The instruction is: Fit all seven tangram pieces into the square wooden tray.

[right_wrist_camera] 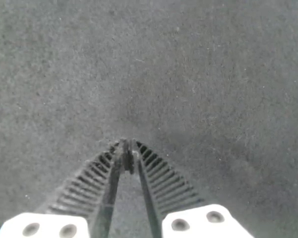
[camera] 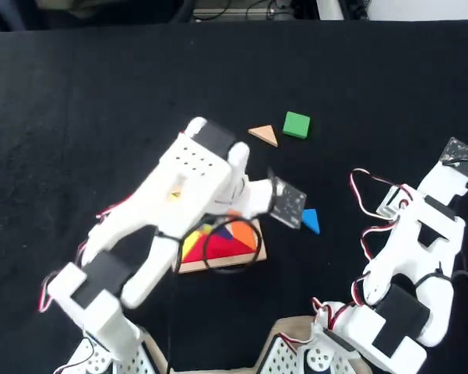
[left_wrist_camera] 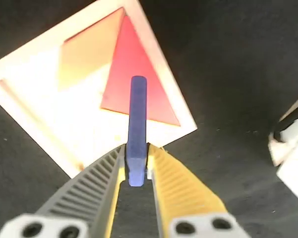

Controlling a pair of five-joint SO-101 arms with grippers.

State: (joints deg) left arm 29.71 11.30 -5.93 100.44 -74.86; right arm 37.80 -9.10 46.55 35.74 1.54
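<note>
Dark-blue flat tangram piece point(left_wrist_camera: 138, 119) is pinched edge-on in the left claw point(left_wrist_camera: 136, 154), over the square wooden tray point(left_wrist_camera: 172, 94) and just above the red triangle point(left_wrist_camera: 121, 64). Released so, it would likely topple onto the red triangle instead of seating flat beside it.

The tray point(camera: 218, 265) sits near the front of the table point(camera: 78, 93), with some pieces point(camera: 222, 248) inside. A triangle point(camera: 311, 221) lies near its right side. Farther back, another triangle point(camera: 263, 135) lies left of a square point(camera: 296, 125).
</note>
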